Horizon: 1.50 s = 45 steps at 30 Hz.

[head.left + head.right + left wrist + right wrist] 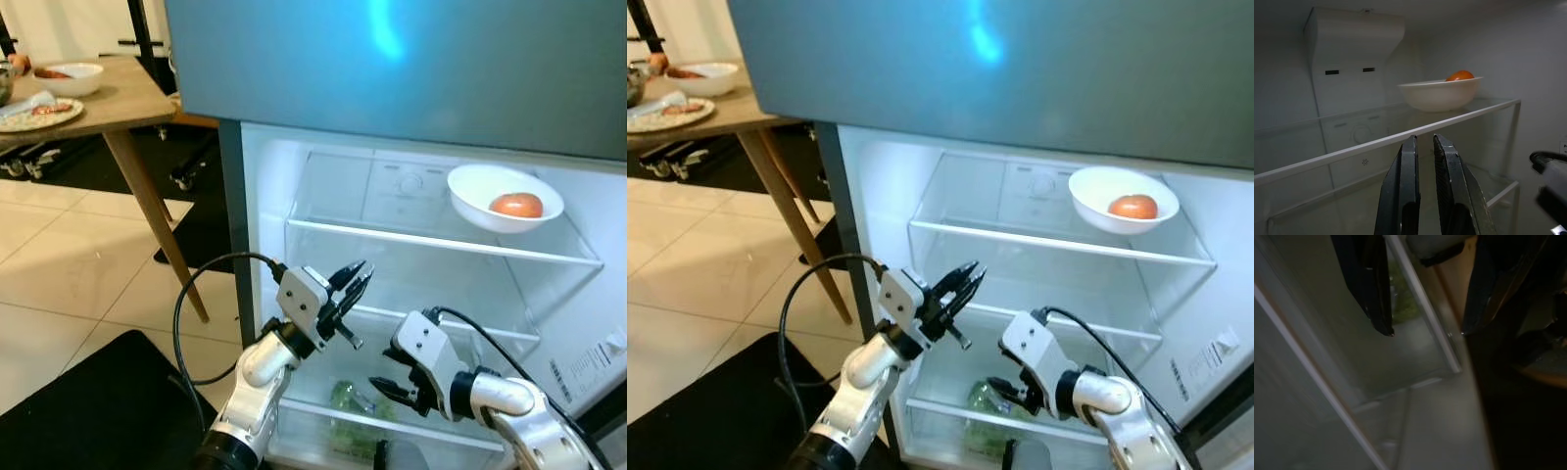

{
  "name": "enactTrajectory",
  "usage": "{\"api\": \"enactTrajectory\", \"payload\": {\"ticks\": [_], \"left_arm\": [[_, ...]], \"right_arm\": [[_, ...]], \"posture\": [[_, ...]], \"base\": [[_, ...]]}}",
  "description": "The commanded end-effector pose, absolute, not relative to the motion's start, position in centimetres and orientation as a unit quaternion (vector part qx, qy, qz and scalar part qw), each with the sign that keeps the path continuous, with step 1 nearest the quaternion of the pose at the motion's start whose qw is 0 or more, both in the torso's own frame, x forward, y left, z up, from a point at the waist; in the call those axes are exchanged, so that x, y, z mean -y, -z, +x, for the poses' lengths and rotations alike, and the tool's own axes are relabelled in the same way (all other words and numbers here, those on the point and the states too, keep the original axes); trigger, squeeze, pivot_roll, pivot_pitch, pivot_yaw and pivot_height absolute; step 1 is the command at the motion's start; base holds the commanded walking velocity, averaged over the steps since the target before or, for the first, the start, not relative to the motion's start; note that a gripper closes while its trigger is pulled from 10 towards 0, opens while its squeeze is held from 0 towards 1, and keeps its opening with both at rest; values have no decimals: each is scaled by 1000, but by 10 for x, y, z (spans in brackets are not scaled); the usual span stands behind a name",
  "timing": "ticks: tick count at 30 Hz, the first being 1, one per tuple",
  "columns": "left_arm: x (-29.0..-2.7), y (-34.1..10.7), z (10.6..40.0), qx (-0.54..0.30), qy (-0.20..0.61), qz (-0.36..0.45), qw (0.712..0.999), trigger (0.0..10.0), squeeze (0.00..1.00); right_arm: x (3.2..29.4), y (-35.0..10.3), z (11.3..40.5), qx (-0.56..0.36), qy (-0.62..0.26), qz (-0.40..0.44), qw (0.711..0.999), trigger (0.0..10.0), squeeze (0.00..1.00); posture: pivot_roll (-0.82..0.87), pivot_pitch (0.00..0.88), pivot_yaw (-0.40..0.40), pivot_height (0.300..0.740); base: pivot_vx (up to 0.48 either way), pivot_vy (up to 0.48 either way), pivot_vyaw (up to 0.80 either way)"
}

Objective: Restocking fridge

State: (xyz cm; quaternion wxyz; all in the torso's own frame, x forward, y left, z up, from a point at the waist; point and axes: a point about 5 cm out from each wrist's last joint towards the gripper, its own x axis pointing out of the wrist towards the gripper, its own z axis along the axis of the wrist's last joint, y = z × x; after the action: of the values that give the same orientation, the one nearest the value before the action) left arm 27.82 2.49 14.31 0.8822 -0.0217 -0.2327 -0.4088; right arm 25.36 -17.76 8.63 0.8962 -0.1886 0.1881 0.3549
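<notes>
The open white fridge [265,245] is seen from above, its dark teal upper door [411,69] closed over the lit lower compartment. A white ceramic bowl [487,188] is seated on the upper glass shelf [431,240], toward the right, and a round orange-red fruit [516,205] is held inside it. A second glass shelf [446,328] is mounted below. Green leafy vegetables [343,399] are visible in the clear crisper drawer [323,436] at the bottom.

The left gripper [355,279] is raised in front of the fridge opening, below the upper shelf, pointing up toward the bowl. Its two black fingers [1405,196] are nearly together with only a narrow slit between, and nothing is gripped. The shelf edge lies between gripper and bowl in the left wrist view.

The right gripper [387,387] is held lower, just above the crisper, pointing left and down. Its fingers [1371,289] are spread apart and empty.

A black cable [196,294] loops off the left arm. To the left, a wooden desk [108,103] on angled legs carries a white bowl of food [69,76] and a patterned plate [39,115]. The floor is pale tile [69,264], with a black mat [88,411] at the near left.
</notes>
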Motion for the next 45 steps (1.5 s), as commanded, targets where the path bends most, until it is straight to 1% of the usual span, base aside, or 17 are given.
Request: {"api": "enactTrajectory", "payload": {"ticks": [1, 5, 8, 10, 11, 14, 18, 20, 22, 24, 25, 30, 31, 36, 37, 44, 45], "left_arm": [[-25, -137, 277, 216, 405, -28, 888, 10000, 0], [-29, -130, 278, 202, 398, -29, 895, 10000, 0], [-31, -126, 278, 192, 394, -30, 898, 10000, 0], [-35, -114, 279, 163, 385, -35, 908, 10000, 0], [-35, -114, 279, 163, 385, -35, 908, 10000, 0], [-40, -96, 277, 125, 378, -37, 917, 10000, 0], [-44, -78, 272, 90, 379, -30, 921, 10000, 0], [-48, -62, 266, 54, 380, -22, 923, 10000, 0], [-49, -56, 265, 42, 380, -20, 924, 10000, 0], [-55, -42, 260, 7, 372, -13, 928, 10000, 0], [-55, -42, 260, 7, 372, -13, 928, 10000, 0], [-76, -4, 248, -87, 349, 36, 932, 10000, 0], [-76, -4, 248, -87, 349, 36, 932, 10000, 0], [-98, 23, 235, -169, 307, 49, 935, 10000, 0], [-98, 23, 235, -169, 307, 49, 935, 10000, 0], [-121, 40, 225, -226, 259, 54, 937, 10000, 0], [-134, 46, 222, -248, 230, 57, 939, 10000, 0]], "right_arm": [[182, -79, 255, -193, -334, -190, 903, 10000, 0], [187, -62, 258, -205, -293, -172, 918, 10000, 0], [190, -56, 258, -211, -278, -168, 922, 10000, 0], [198, -42, 258, -227, -243, -170, 928, 10000, 0], [198, -42, 258, -227, -243, -170, 928, 10000, 0], [207, -30, 257, -242, -206, -175, 932, 10000, 0], [216, -21, 256, -253, -171, -178, 936, 10000, 0], [223, -11, 253, -267, -143, -179, 936, 10000, 0], [225, -8, 252, -271, -135, -177, 937, 10000, 0], [231, 1, 248, -283, -112, -175, 936, 10000, 0], [231, 1, 248, -283, -112, -175, 936, 10000, 0], [242, 20, 235, -318, -72, -175, 929, 10000, 0], [242, 20, 235, -318, -72, -175, 929, 10000, 0], [245, 30, 228, -337, -52, -151, 928, 10000, 0], [245, 30, 228, -337, -52, -151, 928, 10000, 0], [247, 36, 223, -344, -36, -122, 930, 10000, 0], [248, 37, 221, -342, -31, -106, 933, 10000, 0]], "posture": [[-189, 18, 26, 463], [-189, 18, 26, 463], [-178, 17, 29, 463], [-177, 18, 30, 463], [-177, 18, 30, 463], [-176, 20, 31, 463], [-175, 22, 32, 463], [-173, 22, 34, 463], [-172, 22, 34, 463], [-172, 22, 36, 463], [-172, 22, 36, 463], [-166, 21, 41, 463], [-166, 21, 41, 463], [-166, 21, 46, 463], [-166, 21, 46, 463], [-163, 19, 43, 463], [-160, 17, 41, 468]], "base": [[0, 0, 0], [0, 0, 0], [0, 0, 0], [0, 0, 0], [0, 0, 0], [0, 0, 0], [0, 0, 0], [0, 0, 0], [0, 0, 0], [0, 0, 0], [0, 0, 0], [0, 0, 0], [0, 0, 0], [0, 0, 0], [0, 0, 0], [0, 0, 0], [0, 0, 0]]}}
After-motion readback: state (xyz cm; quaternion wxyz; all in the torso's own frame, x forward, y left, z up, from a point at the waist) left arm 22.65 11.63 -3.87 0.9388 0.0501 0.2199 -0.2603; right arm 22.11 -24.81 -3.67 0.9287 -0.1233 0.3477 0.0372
